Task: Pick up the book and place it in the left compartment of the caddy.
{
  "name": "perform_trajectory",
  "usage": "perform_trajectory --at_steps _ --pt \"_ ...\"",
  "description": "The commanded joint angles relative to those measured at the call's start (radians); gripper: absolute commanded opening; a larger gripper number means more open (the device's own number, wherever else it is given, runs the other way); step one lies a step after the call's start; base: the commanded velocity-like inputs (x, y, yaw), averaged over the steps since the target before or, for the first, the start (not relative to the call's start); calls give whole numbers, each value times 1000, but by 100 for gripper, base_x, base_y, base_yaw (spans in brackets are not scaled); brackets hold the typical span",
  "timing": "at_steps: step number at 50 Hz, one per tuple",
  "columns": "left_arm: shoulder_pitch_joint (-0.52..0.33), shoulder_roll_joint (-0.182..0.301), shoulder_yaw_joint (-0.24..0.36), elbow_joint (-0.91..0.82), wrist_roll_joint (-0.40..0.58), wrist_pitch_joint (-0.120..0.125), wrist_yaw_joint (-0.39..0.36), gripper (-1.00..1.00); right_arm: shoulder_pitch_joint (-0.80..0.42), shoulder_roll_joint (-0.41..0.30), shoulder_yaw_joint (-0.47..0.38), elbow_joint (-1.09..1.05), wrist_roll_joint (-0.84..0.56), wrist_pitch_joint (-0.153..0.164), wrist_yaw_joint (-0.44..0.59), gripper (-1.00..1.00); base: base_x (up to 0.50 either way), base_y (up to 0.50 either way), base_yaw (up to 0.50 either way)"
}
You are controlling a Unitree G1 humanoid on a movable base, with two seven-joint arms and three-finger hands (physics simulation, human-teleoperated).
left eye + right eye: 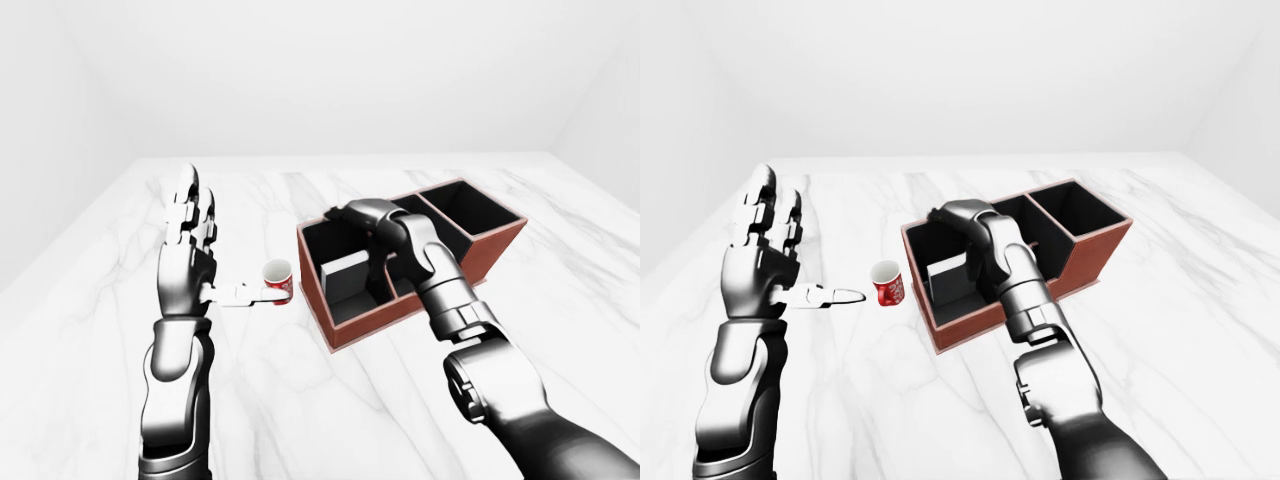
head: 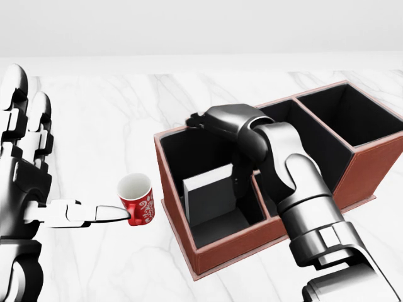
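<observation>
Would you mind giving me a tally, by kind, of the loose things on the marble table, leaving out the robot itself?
Mugs: 1, the red mug beside the caddy.
Caddies: 1, the brown caddy with black compartments.
Books: 1, the grey book standing in the caddy's left compartment.
Total: 3.

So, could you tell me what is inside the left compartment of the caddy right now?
A grey book stands upright in the caddy's left compartment. The right hand hovers above it; its arm hides the compartment's right side and the book's right edge.
</observation>
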Motion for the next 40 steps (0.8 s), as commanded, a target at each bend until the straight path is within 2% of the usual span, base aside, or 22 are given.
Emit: perform_trajectory --at_steps 1,7,14,17,18,21,22,24,26,30,33,35,40 --pt "-12 1 -5 -23 2 0 0 100 -48 -87 -105 -462 207 0 192 100 0 0 0" --pt "-2 -4 -12 -40 7 0 -1 100 -108 -92 -130 -592 298 0 192 100 0 0 0" --pt "5 -5 -12 -34 10 0 -3 100 62 -103 -170 -838 403 0 192 100 0 0 0" --pt "13 -12 -23 -20 18 0 0 100 187 -60 -180 -955 476 0 73 100 0 0 0" --pt "13 -15 -29 -16 21 0 1 100 273 -27 -181 -1005 514 0 4 100 0 0 0" --pt "9 -16 -35 -7 27 0 1 100 422 4 -152 -1044 575 0 -121 100 0 0 0" --pt "6 -17 -37 -3 29 0 2 100 510 39 -142 -1043 589 0 -200 100 0 0 0" --pt "4 -18 -40 -1 31 0 3 100 620 75 -124 -1045 639 0 -295 100 0 0 0" --pt "11 -22 -47 -7 34 0 4 100 700 99 -108 -1048 692 0 -361 100 0 0 0" --pt "16 -29 -51 -19 32 0 9 100 808 110 -79 -1067 761 0 -424 100 0 0 0" --pt "25 -34 -63 -21 35 0 14 100 847 125 -59 -1049 808 0 -453 100 0 0 0" --pt "39 -39 -72 -35 37 0 16 100 796 151 -48 -992 845 0 -486 100 0 0 0" --pt "59 -43 -74 -68 34 0 17 100 753 164 -44 -914 913 0 -548 100 0 0 0"
